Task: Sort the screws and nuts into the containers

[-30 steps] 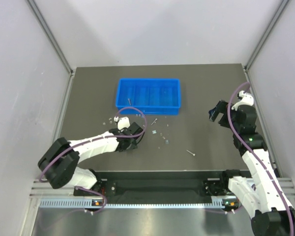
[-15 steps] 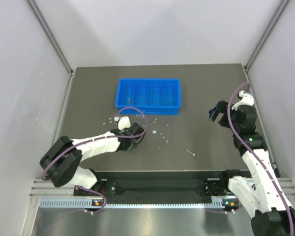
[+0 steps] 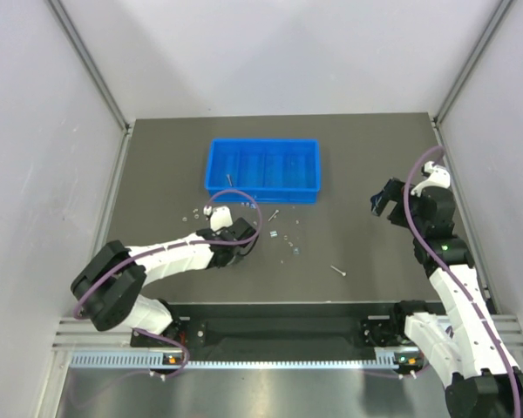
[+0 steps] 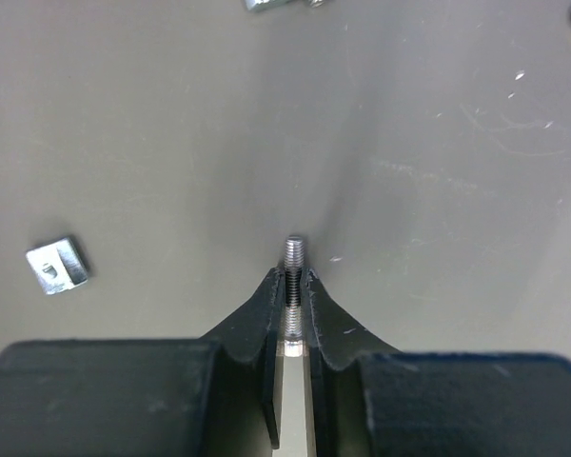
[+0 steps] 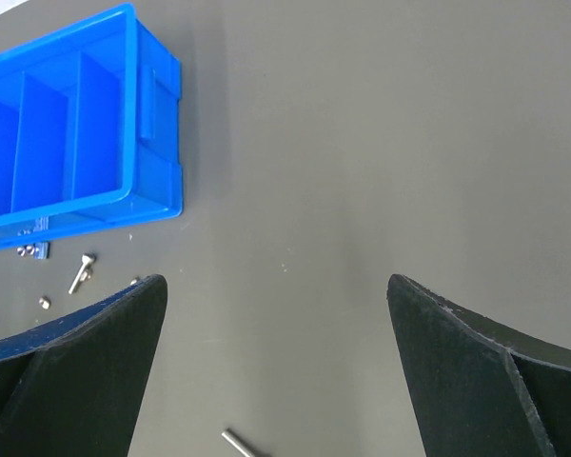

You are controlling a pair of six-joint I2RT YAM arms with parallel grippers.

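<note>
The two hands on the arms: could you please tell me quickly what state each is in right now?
Left hand: closed on a screw.
Right hand: open, holding nothing.

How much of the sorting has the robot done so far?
Hardly any: the blue tray shows only one screw, in its left section. In hand: the left end effector pinches one screw. Left to do: a nut beside it, a long screw and loose bits on the table. The right end effector hangs open.
</note>
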